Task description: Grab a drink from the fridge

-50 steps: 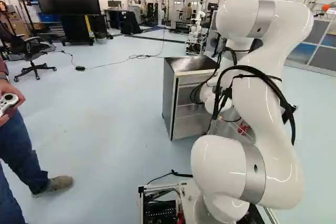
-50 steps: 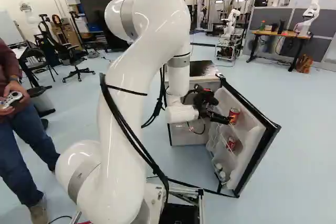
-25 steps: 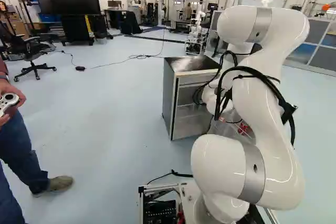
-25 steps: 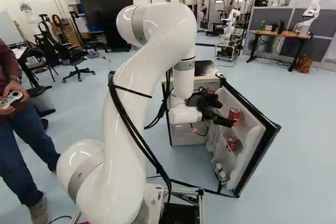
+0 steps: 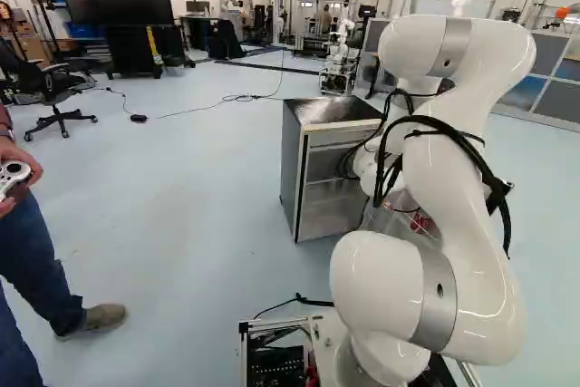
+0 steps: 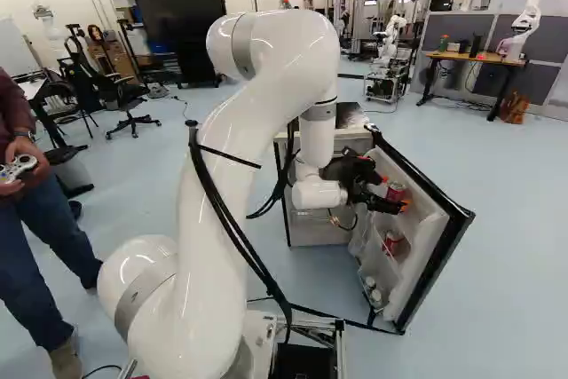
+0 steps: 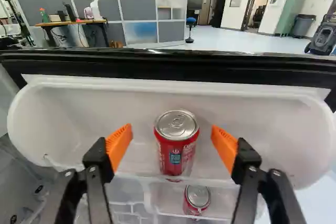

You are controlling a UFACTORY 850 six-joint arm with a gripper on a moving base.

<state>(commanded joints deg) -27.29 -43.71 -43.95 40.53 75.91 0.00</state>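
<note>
In the right base view my gripper (image 6: 396,194) reaches into the upper shelf of the opened fridge door (image 6: 429,250), around a red can (image 6: 396,189). The wrist view shows the gripper (image 7: 171,141) open, one orange pad on each side of that upright red can (image 7: 176,148), with a gap on both sides. A second red can (image 7: 197,199) stands on the shelf below, also visible as a lower can (image 6: 392,242) in the right base view. The fridge body (image 5: 330,183) stands beyond the arm in the left base view.
The black door edge (image 7: 173,65) runs just beyond the upper shelf. Small items (image 6: 373,290) sit low in the door. A person (image 5: 32,260) with a controller stands at the left. Another robot (image 6: 527,19) is by a wooden table (image 6: 476,58).
In the right base view the arm has lowered and extended, carrying the gripper right and slightly down, further over the door's upper shelf. The base and the fridge have stayed put.
</note>
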